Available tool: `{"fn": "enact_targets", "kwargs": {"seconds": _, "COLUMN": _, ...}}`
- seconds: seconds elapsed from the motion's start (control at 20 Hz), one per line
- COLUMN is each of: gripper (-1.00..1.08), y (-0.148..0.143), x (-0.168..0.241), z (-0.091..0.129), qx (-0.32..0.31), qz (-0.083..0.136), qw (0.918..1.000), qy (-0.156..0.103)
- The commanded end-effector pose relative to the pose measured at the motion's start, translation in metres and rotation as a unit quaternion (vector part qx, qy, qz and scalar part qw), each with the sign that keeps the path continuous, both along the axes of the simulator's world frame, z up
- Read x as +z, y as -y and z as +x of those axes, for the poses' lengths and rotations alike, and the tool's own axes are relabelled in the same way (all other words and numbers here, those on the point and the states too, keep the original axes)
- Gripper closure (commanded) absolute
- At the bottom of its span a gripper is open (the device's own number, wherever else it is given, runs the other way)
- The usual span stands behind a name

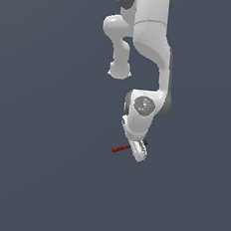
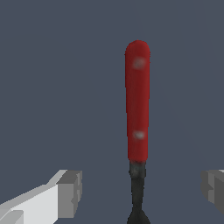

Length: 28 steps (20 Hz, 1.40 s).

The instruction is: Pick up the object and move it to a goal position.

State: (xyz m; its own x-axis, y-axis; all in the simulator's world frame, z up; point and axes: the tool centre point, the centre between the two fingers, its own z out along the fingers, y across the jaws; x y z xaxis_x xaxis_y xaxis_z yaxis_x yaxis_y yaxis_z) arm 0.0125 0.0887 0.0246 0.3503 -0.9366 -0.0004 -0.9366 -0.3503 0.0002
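The object point(image 1: 120, 149) is a small stick-like tool. Its red handle sticks out toward the exterior view's left from under my hand, and a dark tip shows on the other side. In the wrist view the object point(image 2: 138, 100) shows a long red handle that runs into a thin dark shaft. My gripper point(image 1: 140, 151) is directly over the shaft end. In the wrist view the gripper point(image 2: 141, 190) is open. One grey fingertip point(image 2: 69, 193) and the other point(image 2: 213, 188) stand wide apart on either side of the shaft, and neither touches it. The tool's head is cut off by the frame edge.
A plain dark blue-grey surface point(image 1: 42, 170) fills both views. The white arm point(image 1: 150, 36) comes down from the upper middle of the exterior view. No other objects or markers show.
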Motion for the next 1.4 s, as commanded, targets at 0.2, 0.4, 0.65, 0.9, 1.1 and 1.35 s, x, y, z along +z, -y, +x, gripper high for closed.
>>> {"fn": "enact_targets", "kwargs": {"seconds": 0.2, "gripper": -0.92, "y": 0.000, "x": -0.018, "z": 0.001, "qx": -0.001, "qz": 0.000, "qw": 1.0000, "qy": 0.000}}
{"fn": "enact_targets", "kwargs": {"seconds": 0.4, "gripper": 1.08, "y": 0.000, "x": -0.019, "z": 0.001, "qx": -0.001, "qz": 0.000, "qw": 1.0000, "qy": 0.000}}
{"fn": "enact_targets", "kwargs": {"seconds": 0.65, "gripper": 1.08, "y": 0.000, "x": -0.019, "z": 0.001, "qx": -0.001, "qz": 0.000, "qw": 1.0000, "qy": 0.000}}
{"fn": "enact_targets", "kwargs": {"seconds": 0.9, "gripper": 1.08, "y": 0.002, "x": -0.014, "z": 0.001, "qx": -0.002, "qz": 0.000, "qw": 1.0000, "qy": 0.000}}
{"fn": "enact_targets", "kwargs": {"seconds": 1.1, "gripper": 1.08, "y": 0.002, "x": -0.007, "z": -0.002, "qx": -0.002, "qz": 0.000, "qw": 1.0000, "qy": 0.000}}
{"fn": "enact_targets", "kwargs": {"seconds": 1.35, "gripper": 1.08, "y": 0.000, "x": 0.012, "z": -0.008, "qx": -0.002, "qz": 0.000, "qw": 1.0000, "qy": 0.000}}
